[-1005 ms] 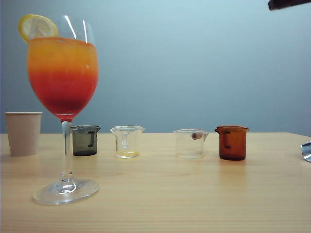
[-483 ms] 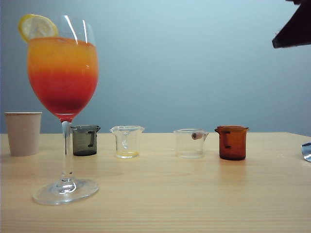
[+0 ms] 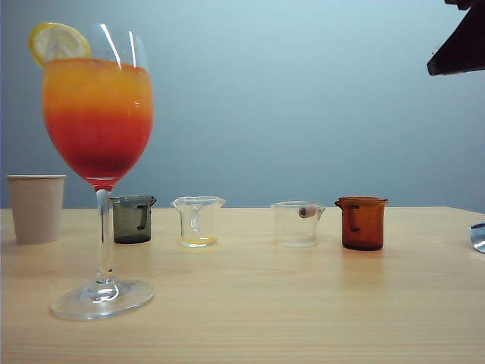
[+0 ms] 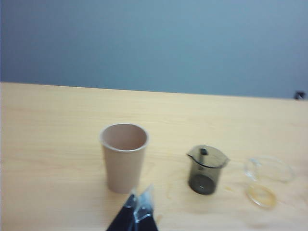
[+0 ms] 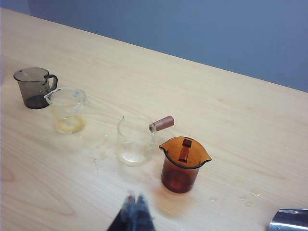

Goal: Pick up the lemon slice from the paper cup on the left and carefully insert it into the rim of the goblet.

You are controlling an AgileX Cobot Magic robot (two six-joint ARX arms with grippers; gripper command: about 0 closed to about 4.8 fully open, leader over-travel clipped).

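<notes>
Already the lemon slice [image 3: 57,42] sits on the goblet [image 3: 98,121] rim at its 10 o'clock. Pale wood table [image 3: 265,303], plain blue-grey wall [image 3: 303,98] behind. At the goblet's 9 o'clock stands the paper cup [image 3: 35,208]. Left gripper [image 4: 137,207], clenched and empty, hovers well away from the cup. Right gripper [image 5: 134,204], clenched and empty, hangs high, well clear of the amber beaker [image 5: 184,163].
</notes>
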